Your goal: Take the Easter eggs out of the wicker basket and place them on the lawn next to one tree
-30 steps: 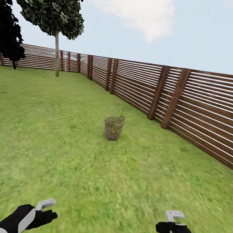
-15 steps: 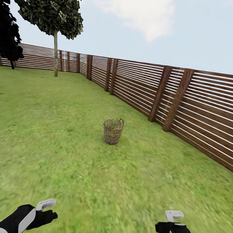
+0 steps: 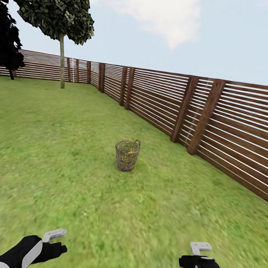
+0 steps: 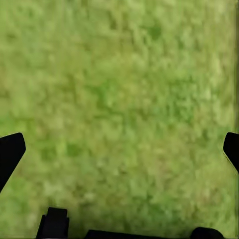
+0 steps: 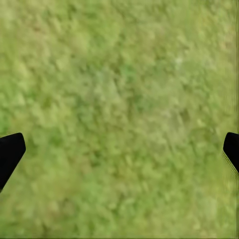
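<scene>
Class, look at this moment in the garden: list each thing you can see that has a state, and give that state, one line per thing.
wicker basket: upright on the lawn, something yellow inside, untouched.
left gripper: jaws open, empty, over grass.
right gripper: jaws open, empty, over grass.
tree: standing near the fence, far beyond the basket.

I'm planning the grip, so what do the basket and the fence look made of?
The wicker basket looks like brown woven wicker: an open, matte weave with a thin loop handle at the rim. The fence looks like wood: reddish-brown horizontal slats on thicker posts, with a slight sheen.
</scene>
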